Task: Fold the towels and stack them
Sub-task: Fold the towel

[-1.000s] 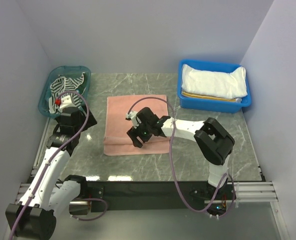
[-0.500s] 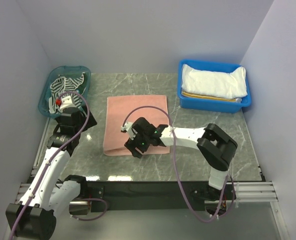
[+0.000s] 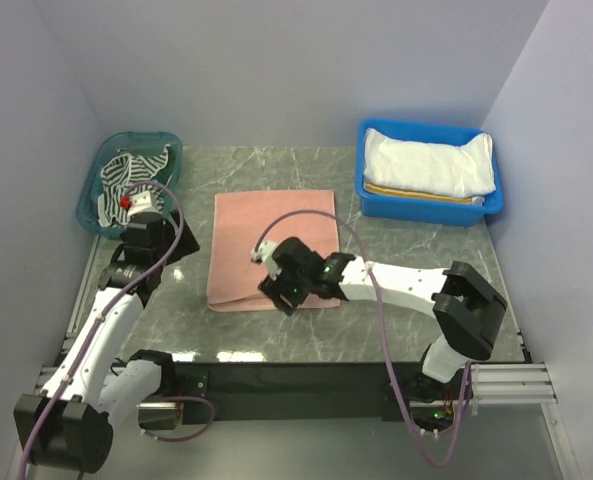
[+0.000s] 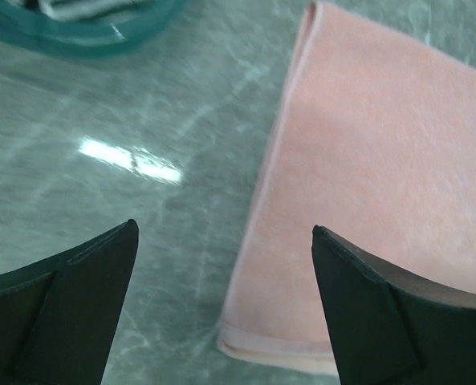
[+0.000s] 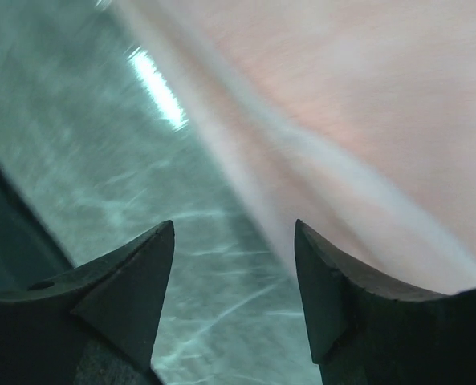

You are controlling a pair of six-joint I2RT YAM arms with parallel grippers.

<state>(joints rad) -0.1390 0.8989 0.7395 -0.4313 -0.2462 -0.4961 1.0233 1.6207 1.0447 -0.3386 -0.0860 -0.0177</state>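
A salmon pink towel [image 3: 276, 225] lies folded flat in the middle of the table. My right gripper [image 3: 279, 292] hovers low over its near edge, jaws open; in the right wrist view the gripper [image 5: 233, 226] has only table between its fingers, and the blurred pink towel [image 5: 366, 96] edge runs past the right finger. My left gripper [image 3: 166, 248] is left of the towel, open wide and holding nothing [image 4: 224, 230]; the pink towel [image 4: 382, 160] shows its left edge and near-left corner. A white towel [image 3: 431, 165] lies on a yellow-striped one [image 3: 416, 192]. A dark-and-white striped towel [image 3: 126, 175] sits crumpled.
A blue bin [image 3: 376, 195] at the back right holds the white and yellow-striped towels. A teal basket [image 3: 91, 215] at the back left holds the striped one; its rim [image 4: 85, 36] shows in the left wrist view. Walls close in on three sides.
My right gripper has slid toward the near edge of the pink towel, its jaws narrowing somewhat, and its elbow has swung right. The left wrist has shifted slightly toward the pink towel.
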